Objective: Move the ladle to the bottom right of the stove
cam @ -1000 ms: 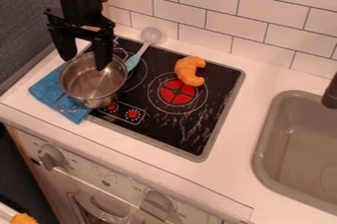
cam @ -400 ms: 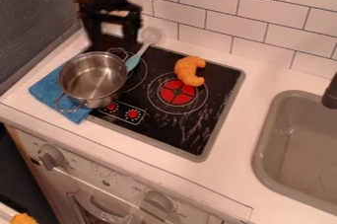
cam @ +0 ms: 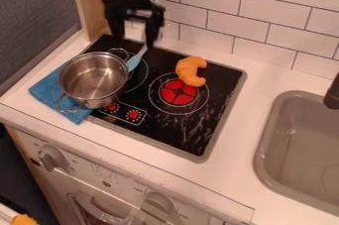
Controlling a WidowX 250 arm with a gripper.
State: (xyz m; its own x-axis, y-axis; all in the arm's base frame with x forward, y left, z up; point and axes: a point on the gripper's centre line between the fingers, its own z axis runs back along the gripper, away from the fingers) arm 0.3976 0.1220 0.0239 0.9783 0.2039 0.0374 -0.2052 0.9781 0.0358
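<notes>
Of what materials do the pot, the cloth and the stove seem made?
Pot: shiny metal, likely steel, from its silvery wall and bright reflections.
Cloth: matt fabric, probably, as the blue shows no shine.
Stove: glossy black surface with pale streaks like glare; perhaps glass or a printed sheet, I cannot tell which.

You see a black stove (cam: pixel 218 81) with red burner markings (cam: pixel 178 92), a blue cloth (cam: pixel 49 91), an orange croissant (cam: pixel 191 70), a silver pot (cam: pixel 94 80), a teal ladle handle (cam: pixel 134 63) and white wall tiles (cam: pixel 254 17) in a dark-lined brick pattern.
</notes>
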